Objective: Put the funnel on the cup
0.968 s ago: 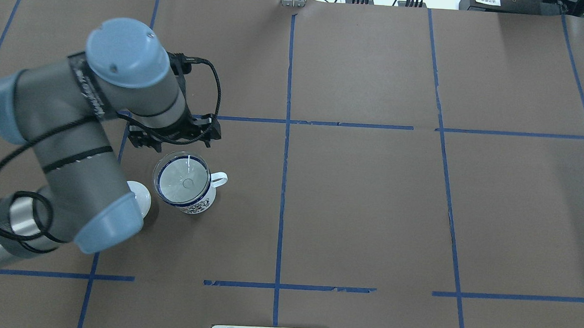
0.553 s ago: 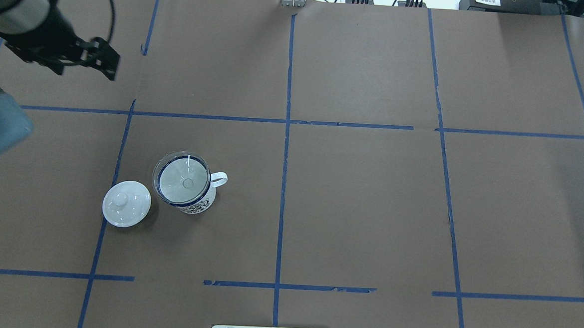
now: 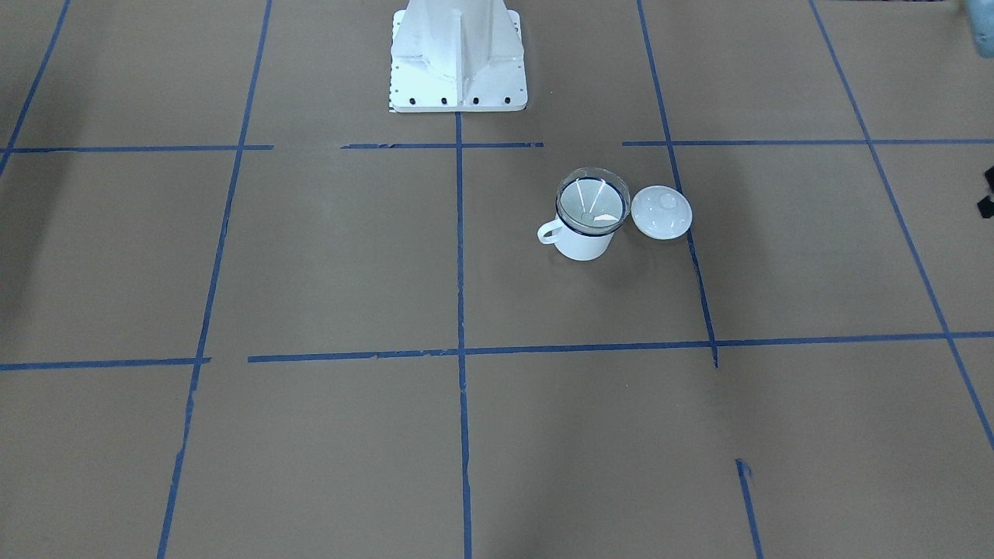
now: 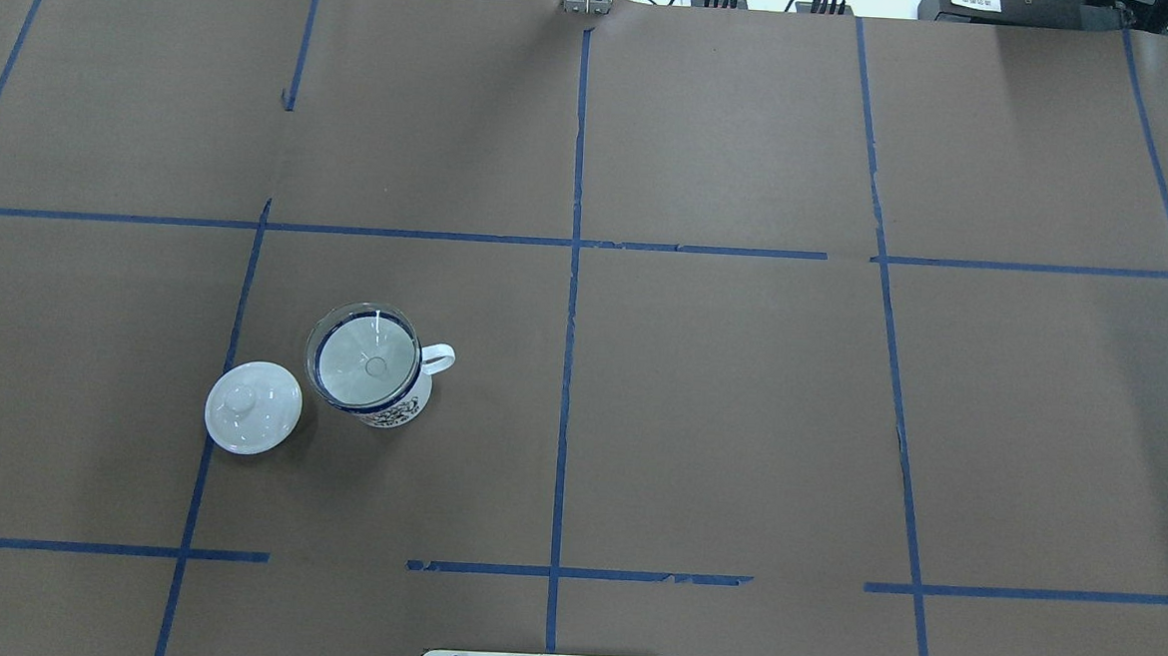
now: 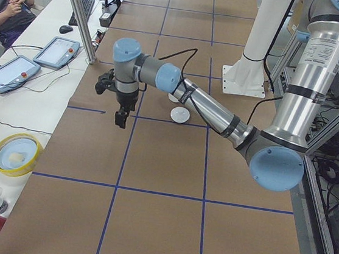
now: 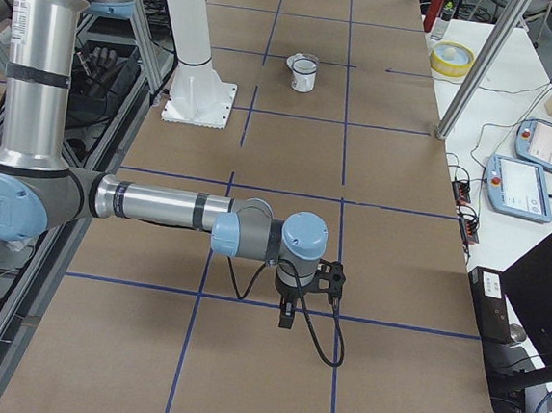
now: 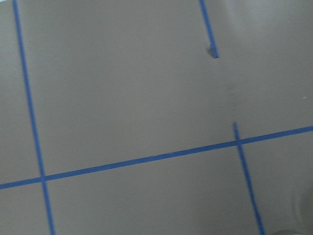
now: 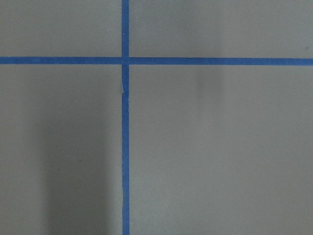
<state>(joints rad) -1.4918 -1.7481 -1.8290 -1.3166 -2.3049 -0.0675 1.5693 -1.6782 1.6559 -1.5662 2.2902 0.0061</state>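
Clear plastic funnel [image 4: 367, 365] seated spout-down in the white enamel cup [image 4: 395, 410], knobbed lid [image 4: 253, 408] just beside on the brown surface [image 4: 741, 376]; left pincer [image 5: 120, 120], at the cup a second ago, now drawn well clear, right pincer [image 6: 286, 319] far off, neither grip discernible; placement looks complete.

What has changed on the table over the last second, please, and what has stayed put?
The left arm swung away from the cup, far and leftward, out of the overhead view; its end effector now hangs well clear. The funnel stays seated in the cup, the lid beside it, unmoved.
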